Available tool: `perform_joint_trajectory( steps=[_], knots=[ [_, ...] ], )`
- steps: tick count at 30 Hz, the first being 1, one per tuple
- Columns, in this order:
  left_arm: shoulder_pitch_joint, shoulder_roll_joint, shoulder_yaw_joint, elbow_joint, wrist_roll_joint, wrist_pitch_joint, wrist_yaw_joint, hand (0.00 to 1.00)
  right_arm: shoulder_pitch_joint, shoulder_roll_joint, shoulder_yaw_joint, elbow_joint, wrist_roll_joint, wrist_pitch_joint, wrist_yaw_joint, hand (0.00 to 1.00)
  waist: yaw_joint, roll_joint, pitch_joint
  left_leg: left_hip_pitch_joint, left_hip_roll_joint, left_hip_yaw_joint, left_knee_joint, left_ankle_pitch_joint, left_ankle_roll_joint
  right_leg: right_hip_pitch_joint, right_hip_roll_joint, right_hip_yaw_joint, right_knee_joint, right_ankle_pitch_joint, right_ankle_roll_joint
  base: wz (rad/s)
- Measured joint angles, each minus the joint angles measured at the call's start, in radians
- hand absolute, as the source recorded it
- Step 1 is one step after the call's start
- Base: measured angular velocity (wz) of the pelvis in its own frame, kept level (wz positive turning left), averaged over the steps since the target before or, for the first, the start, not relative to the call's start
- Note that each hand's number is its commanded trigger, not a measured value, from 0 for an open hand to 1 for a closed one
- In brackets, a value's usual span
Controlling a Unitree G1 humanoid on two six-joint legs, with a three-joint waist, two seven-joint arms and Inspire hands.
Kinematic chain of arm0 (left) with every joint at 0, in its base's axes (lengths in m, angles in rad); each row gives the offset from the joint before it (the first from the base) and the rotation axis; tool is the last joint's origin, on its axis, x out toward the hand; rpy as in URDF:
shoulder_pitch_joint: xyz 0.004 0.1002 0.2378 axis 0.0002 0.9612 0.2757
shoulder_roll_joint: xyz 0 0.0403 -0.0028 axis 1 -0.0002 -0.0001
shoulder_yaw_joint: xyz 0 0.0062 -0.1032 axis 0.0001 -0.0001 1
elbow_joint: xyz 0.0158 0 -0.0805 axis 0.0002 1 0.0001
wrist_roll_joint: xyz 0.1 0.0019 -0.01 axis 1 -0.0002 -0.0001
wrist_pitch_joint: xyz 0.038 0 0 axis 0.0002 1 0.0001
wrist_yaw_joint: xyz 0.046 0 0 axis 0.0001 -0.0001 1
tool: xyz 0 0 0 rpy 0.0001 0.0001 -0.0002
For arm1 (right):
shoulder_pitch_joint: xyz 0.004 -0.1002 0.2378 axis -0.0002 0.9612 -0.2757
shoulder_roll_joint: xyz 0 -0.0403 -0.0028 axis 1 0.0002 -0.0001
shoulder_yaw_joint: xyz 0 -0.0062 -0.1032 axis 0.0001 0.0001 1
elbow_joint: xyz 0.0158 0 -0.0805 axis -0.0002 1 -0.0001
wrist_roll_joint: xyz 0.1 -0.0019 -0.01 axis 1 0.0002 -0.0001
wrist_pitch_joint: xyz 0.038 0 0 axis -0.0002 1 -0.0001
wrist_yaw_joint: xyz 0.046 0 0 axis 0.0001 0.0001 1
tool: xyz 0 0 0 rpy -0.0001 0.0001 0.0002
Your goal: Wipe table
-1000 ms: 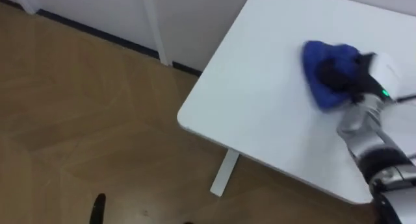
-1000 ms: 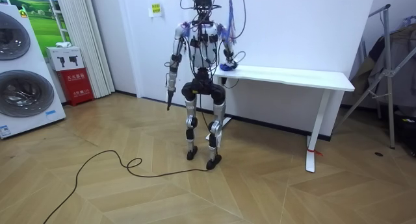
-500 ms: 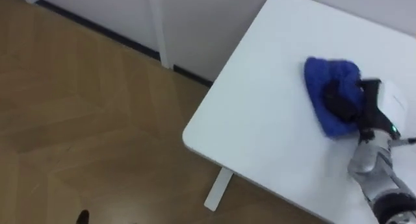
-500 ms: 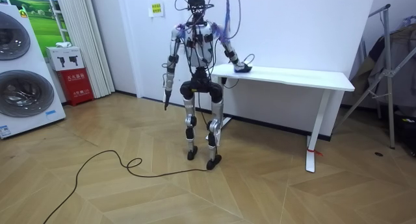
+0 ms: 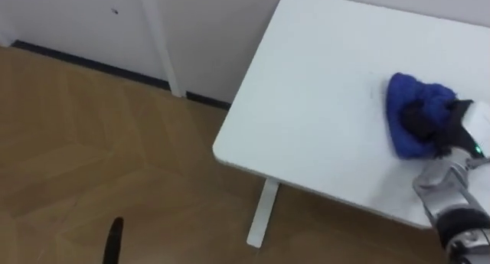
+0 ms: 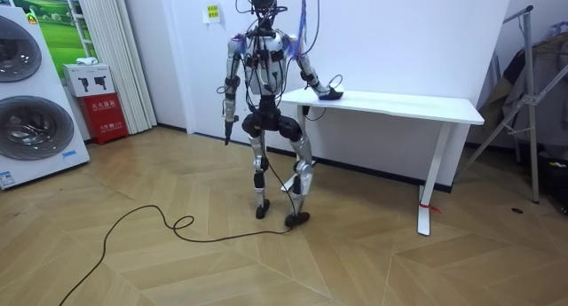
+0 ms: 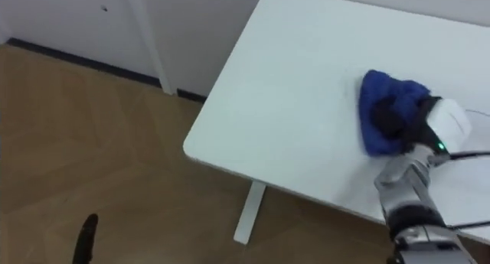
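Cloth (image 5: pixel 406 103), blue: carried farther in from the table (image 5: pixel 321 103) corner, lying on the top under my right hand (image 5: pixel 429 120), fingers clenched on it. Much of the top remained unwiped, I judged. Left hand (image 6: pixel 229 129): hung at my side.

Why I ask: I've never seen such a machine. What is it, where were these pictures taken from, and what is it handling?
It is a walking robot shaped like a person, with two arms and hands. The room view comes from a camera standing across the room: the robot stands at the end of a white table by the wall. The two eye views come from cameras on its head, looking down at that table corner. On the table lies a bunched blue cloth, and the right hand is on it; whether it grips or only presses isn't clear. The left hand hangs open at its side, holding nothing.
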Motion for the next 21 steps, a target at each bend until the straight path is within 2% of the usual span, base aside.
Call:
perform_joint_trajectory(
  steps=[1,3,4,5,6,7,8,9,10,11,12,13,14,15,16,17,18,19,20,21],
  knots=[
    [-0.012,0.014,-0.001,-0.001,0.000,-0.004,0.000,0.00,-0.027,0.011,0.009,0.005,-0.029,-0.008,0.006,1.00,0.021,-0.013,-0.0036,-0.031,0.027,-0.026,0.008,0.008,-0.022,0.006,-0.012,0.023,-0.088,0.021,0.007,0.23],
    [-0.012,0.054,-0.013,-0.007,0.000,0.000,-0.001,0.00,-0.039,0.011,0.021,0.009,-0.032,-0.035,0.008,1.00,0.018,-0.024,-0.0040,-0.077,0.046,-0.145,-0.005,0.039,-0.076,0.066,-0.023,0.029,-0.292,0.092,0.028,0.67],
    [-0.011,0.067,-0.018,-0.007,0.000,0.002,-0.001,0.00,-0.033,0.010,0.021,0.009,-0.028,-0.047,0.009,1.00,0.009,-0.031,-0.0046,-0.081,0.050,-0.168,-0.012,0.047,-0.091,0.083,-0.024,0.025,-0.331,0.112,0.030,1.02],
    [-0.010,0.092,-0.020,-0.009,0.002,0.012,-0.002,0.00,-0.015,0.008,0.020,0.007,-0.028,-0.074,0.012,1.00,-0.014,-0.038,-0.0065,-0.089,0.065,-0.226,-0.014,0.058,-0.128,0.123,-0.017,0.013,-0.385,0.148,0.036,1.12],
    [-0.011,0.121,-0.017,-0.016,0.003,0.017,-0.002,0.00,0.012,0.008,0.021,0.008,-0.027,-0.100,0.014,1.00,-0.024,-0.054,-0.0076,-0.092,0.093,-0.261,-0.014,0.066,-0.168,0.143,-0.003,-0.005,-0.387,0.160,0.033,1.08],
    [-0.011,0.138,-0.013,-0.022,0.001,0.018,-0.003,0.00,0.021,0.008,0.021,0.006,-0.028,-0.114,0.019,1.00,-0.025,-0.063,-0.0059,-0.091,0.110,-0.270,-0.014,0.073,-0.189,0.145,0.003,-0.026,-0.370,0.161,0.032,0.79],
    [-0.002,0.150,0.014,-0.036,0.000,0.017,0.001,0.00,0.041,0.001,0.020,0.000,-0.036,-0.139,0.033,1.00,-0.030,-0.069,-0.0114,-0.088,0.147,-0.302,-0.018,0.083,-0.218,0.136,0.025,-0.059,-0.286,0.110,0.120,0.44],
    [0.004,0.151,0.028,-0.040,0.003,0.017,0.002,0.00,0.055,-0.007,0.020,-0.004,-0.040,-0.150,0.037,1.00,-0.031,-0.068,-0.0125,-0.077,0.167,-0.321,-0.034,0.089,-0.210,0.131,0.046,-0.076,-0.248,0.074,0.095,0.36],
    [0.033,0.149,0.041,-0.043,0.004,0.011,-0.001,0.00,0.084,-0.024,0.020,-0.009,-0.040,-0.163,0.047,1.00,-0.037,-0.063,-0.0142,-0.045,0.202,-0.327,-0.094,0.118,-0.180,0.129,0.079,-0.094,-0.207,0.025,0.067,0.15],
    [0.074,0.135,0.045,-0.043,0.006,0.010,-0.003,0.00,0.112,-0.047,0.018,-0.019,-0.036,-0.163,0.056,1.00,-0.045,-0.061,-0.0301,-0.013,0.226,-0.314,-0.150,0.158,-0.167,0.133,0.105,-0.109,-0.190,-0.004,0.042,0.29],
    [0.110,0.114,0.057,-0.044,0.012,0.011,-0.008,0.00,0.148,-0.073,0.003,-0.034,-0.036,-0.161,0.062,1.00,-0.065,-0.061,-0.0389,0.000,0.233,-0.295,-0.186,0.216,-0.167,0.145,0.121,-0.125,-0.186,-0.022,0.029,0.36],
    [0.122,0.103,0.060,-0.045,0.012,0.012,-0.009,0.00,0.161,-0.083,-0.002,-0.039,-0.036,-0.157,0.069,1.00,-0.073,-0.064,-0.0393,0.003,0.233,-0.273,-0.189,0.239,-0.168,0.156,0.125,-0.134,-0.188,-0.025,0.027,0.34],
    [0.149,0.088,0.061,-0.050,0.017,0.013,-0.020,0.00,0.176,-0.092,-0.015,-0.048,-0.038,-0.146,0.075,1.00,-0.076,-0.061,-0.0359,0.017,0.232,-0.209,-0.189,0.261,-0.163,0.160,0.132,-0.138,-0.189,-0.033,0.015,0.12],
    [0.168,0.074,0.061,-0.052,0.029,0.013,-0.025,0.00,0.179,-0.092,-0.013,-0.057,-0.038,-0.138,0.080,1.00,-0.084,-0.061,-0.0344,0.025,0.231,-0.157,-0.168,0.265,-0.166,0.172,0.143,-0.143,-0.198,-0.040,0.003,0.03],
    [0.173,0.068,0.061,-0.054,0.036,0.014,-0.026,0.00,0.178,-0.089,-0.010,-0.068,-0.038,-0.133,0.085,1.00,-0.089,-0.056,-0.0284,0.022,0.228,-0.136,-0.145,0.260,-0.167,0.183,0.150,-0.145,-0.206,-0.042,-0.001,0.00],
    [0.176,0.060,0.061,-0.062,0.048,0.014,-0.026,0.00,0.173,-0.076,-0.006,-0.111,-0.052,-0.119,0.107,1.00,-0.087,-0.054,-0.0164,0.018,0.212,-0.107,-0.088,0.230,-0.157,0.192,0.157,-0.145,-0.216,-0.045,-0.010,0.00],
    [0.175,0.055,0.061,-0.063,0.056,0.013,-0.026,0.00,0.167,-0.063,-0.006,-0.131,-0.073,-0.104,0.117,1.00,-0.084,-0.048,-0.0108,0.015,0.199,-0.107,-0.059,0.208,-0.151,0.197,0.165,-0.144,-0.226,-0.045,-0.015,-0.18],
    [0.173,0.046,0.060,-0.062,0.075,0.013,-0.026,0.00,0.155,-0.034,-0.005,-0.157,-0.111,-0.076,0.132,1.00,-0.067,-0.040,-0.0086,0.007,0.165,-0.107,-0.005,0.159,-0.130,0.201,0.179,-0.133,-0.244,-0.039,-0.024,-0.38],
    [0.169,0.036,0.060,-0.062,0.101,0.014,-0.026,0.00,0.129,-0.017,0.013,-0.175,-0.126,-0.050,0.151,1.00,-0.037,-0.038,-0.0087,0.003,0.120,-0.109,0.031,0.107,-0.113,0.193,0.192,-0.102,-0.251,-0.033,-0.034,-0.80],
    [0.174,0.026,0.059,-0.061,0.105,0.017,-0.027,0.00,0.089,0.002,0.052,-0.189,-0.146,-0.024,0.170,1.00,0.006,-0.033,-0.0091,0.011,0.071,-0.113,0.022,0.061,-0.107,0.182,0.207,-0.066,-0.263,-0.018,-0.045,-0.82]
  ],
)
